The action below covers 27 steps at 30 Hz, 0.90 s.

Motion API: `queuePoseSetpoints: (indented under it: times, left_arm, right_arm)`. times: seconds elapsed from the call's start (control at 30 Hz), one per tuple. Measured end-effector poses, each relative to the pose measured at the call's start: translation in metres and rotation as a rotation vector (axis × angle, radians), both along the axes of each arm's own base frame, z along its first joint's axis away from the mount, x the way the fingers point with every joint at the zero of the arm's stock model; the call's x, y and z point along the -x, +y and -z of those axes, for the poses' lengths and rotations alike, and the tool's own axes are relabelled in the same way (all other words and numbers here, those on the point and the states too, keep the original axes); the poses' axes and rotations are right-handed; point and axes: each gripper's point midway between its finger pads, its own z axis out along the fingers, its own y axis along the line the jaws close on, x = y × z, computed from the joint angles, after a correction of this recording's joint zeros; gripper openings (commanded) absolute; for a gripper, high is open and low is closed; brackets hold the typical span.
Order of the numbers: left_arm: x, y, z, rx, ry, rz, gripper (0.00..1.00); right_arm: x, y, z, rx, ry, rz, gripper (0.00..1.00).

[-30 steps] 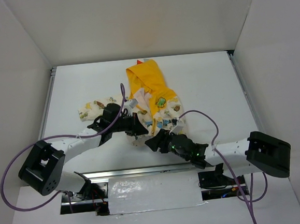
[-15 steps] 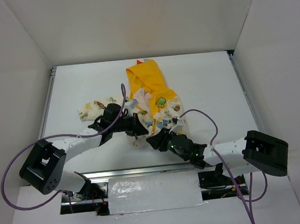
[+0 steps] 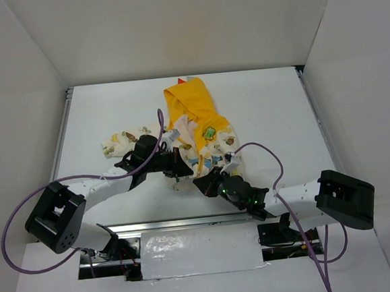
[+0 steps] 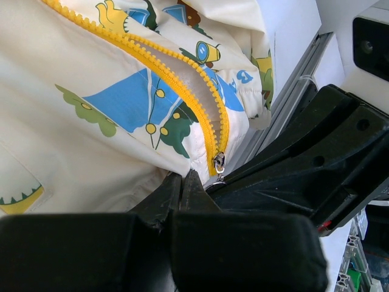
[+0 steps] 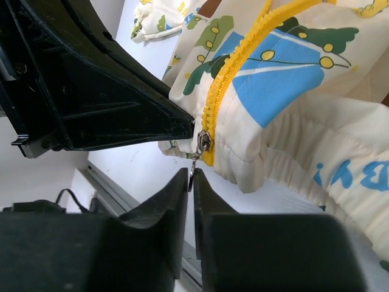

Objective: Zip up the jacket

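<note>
Right wrist view is showing the right gripper [image 5: 191, 176] with its jaws nearly together, pinching the small metal pull tab [image 5: 192, 163] that is hanging from the zipper slider [image 5: 203, 141] just above the fingertips. The yellow zipper [image 5: 243, 52] is running up and away from the jaws across the cream printed jacket [image 5: 304, 79], and the slider is sitting at the bottom hem. The black body of the left gripper [image 5: 103, 91] is lying just left of the jaws, its tip reaching almost to the slider.

From the left wrist, the left gripper's jaws are pressing together on the jacket's hem fabric, just left of the slider; beyond them the two rows of zipper teeth are spreading apart, so the front is open above the slider.

From above, both grippers are meeting at the near edge of the jacket, which is lying rumpled on the white table [image 3: 267, 113] – its yellow hood [image 3: 188, 102] is pointing away from both jaws.
</note>
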Motion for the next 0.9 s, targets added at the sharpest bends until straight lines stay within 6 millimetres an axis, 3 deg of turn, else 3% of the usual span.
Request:
queuePoseSetpoints:
  times: [0.13, 0.17, 0.4, 0.63, 0.9]
  left_arm:
    - [0.0, 0.0, 0.0, 0.0, 0.0, 0.0, 0.0]
    - [0.0, 0.0, 0.0, 0.0, 0.0, 0.0, 0.0]
    - [0.0, 0.0, 0.0, 0.001, -0.002, 0.0, 0.0]
    - [0.002, -0.005, -0.004, 0.016, -0.016, 0.018, 0.0]
    - [0.006, -0.006, -0.002, 0.018, -0.025, 0.028, 0.0]
  right_arm:
    - [-0.001, -0.001, 0.0, -0.009, 0.01, 0.017, 0.06]
    - [-0.002, -0.001, 0.001, -0.01, 0.013, 0.02, 0.0]
    - [0.001, -0.002, -0.001, -0.05, 0.071, 0.036, 0.0]
    - [-0.005, -0.001, -0.032, -0.128, 0.14, 0.06, 0.0]
    - [-0.014, -0.007, -0.029, -0.174, 0.252, 0.034, 0.0]
